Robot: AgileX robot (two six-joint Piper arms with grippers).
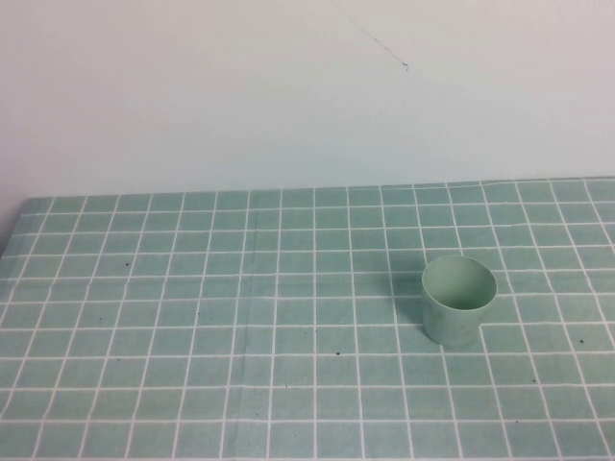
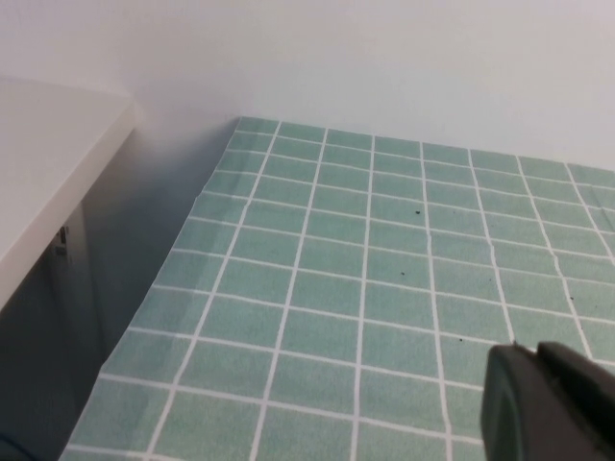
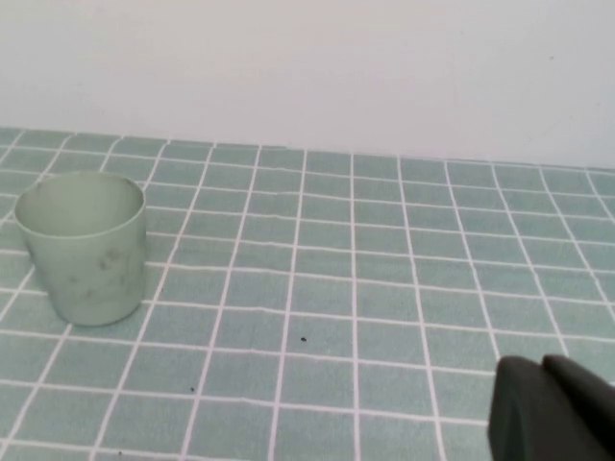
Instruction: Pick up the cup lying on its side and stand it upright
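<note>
The pale mint-green cup [image 1: 458, 300] stands upright with its open mouth up on the green tiled table [image 1: 192, 317], right of centre. It also shows in the right wrist view [image 3: 85, 247], upright, with faint dark speckles on its wall. My right gripper [image 3: 538, 370] is shut and empty, above the tiles well away from the cup. My left gripper [image 2: 534, 351] is shut and empty, over the table's left part near its edge. Neither gripper shows in the high view.
A white wall [image 1: 288, 86] runs behind the table's far edge. In the left wrist view a white shelf or counter [image 2: 48, 163] stands beyond the table's left edge, with a dark gap below it.
</note>
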